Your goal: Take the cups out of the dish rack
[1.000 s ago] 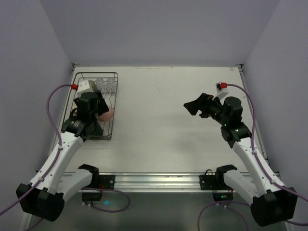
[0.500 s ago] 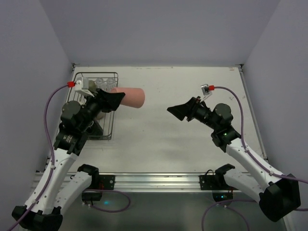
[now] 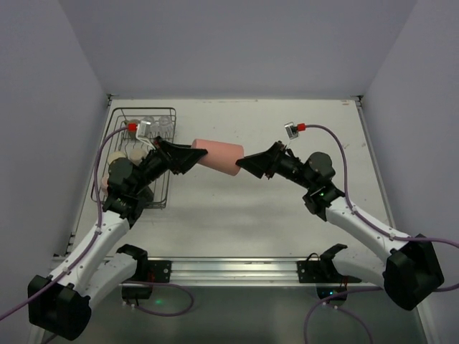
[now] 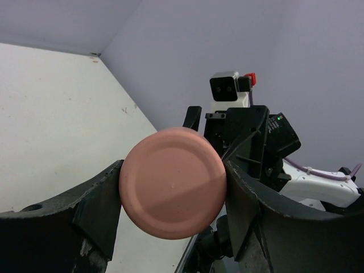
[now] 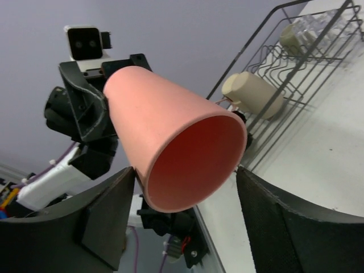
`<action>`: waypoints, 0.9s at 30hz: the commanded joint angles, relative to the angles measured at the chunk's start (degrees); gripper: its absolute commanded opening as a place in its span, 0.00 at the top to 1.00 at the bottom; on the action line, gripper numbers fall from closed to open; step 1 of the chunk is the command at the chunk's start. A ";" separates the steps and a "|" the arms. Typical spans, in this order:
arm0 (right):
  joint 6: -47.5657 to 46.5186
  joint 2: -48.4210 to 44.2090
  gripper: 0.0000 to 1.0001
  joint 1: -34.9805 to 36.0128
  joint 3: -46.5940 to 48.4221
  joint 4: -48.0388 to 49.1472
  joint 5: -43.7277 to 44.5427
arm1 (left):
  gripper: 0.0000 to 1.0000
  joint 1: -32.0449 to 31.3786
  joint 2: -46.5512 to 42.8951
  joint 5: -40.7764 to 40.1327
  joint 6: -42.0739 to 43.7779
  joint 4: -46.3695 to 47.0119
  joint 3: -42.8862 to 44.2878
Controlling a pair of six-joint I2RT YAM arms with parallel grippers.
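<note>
Plain lilac-grey walls (image 3: pixel 237 43) enclose a pale surface (image 3: pixel 287 229), and one wire dish rack (image 3: pixel 168 190) at its far left holds two beige cups (image 5: pixel 253 94) and some clear glasses (image 3: pixel 166 123) I cannot count. One salmon-pink tumbler (image 3: pixel 219 155) hangs above the surface just right of the rack, its long axis near level, with the base toward the left arm and the open mouth toward the right. The left end effector (image 3: pixel 192 155) is clamped on the base end, while the right end effector (image 3: pixel 247 163) has its fingers apart, flanking the rim.
</note>
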 commanded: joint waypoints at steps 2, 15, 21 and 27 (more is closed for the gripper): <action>4.23 2.31 0.30 1.23 3.41 10.24 -2.25 | 0.87 -1.58 0.18 3.03 -2.84 8.20 -1.32; 1.36 2.76 1.00 4.13 5.52 4.31 5.56 | 0.15 -3.43 2.91 -1.26 5.85 -3.95 2.26; -12.87 0.56 1.00 3.17 13.07 -20.91 14.35 | 0.00 -3.43 -1.13 -12.24 19.91 -24.62 9.29; -25.37 6.44 1.00 -4.64 24.32 -44.99 16.20 | 0.00 -3.43 -2.45 -20.16 31.25 -43.62 15.99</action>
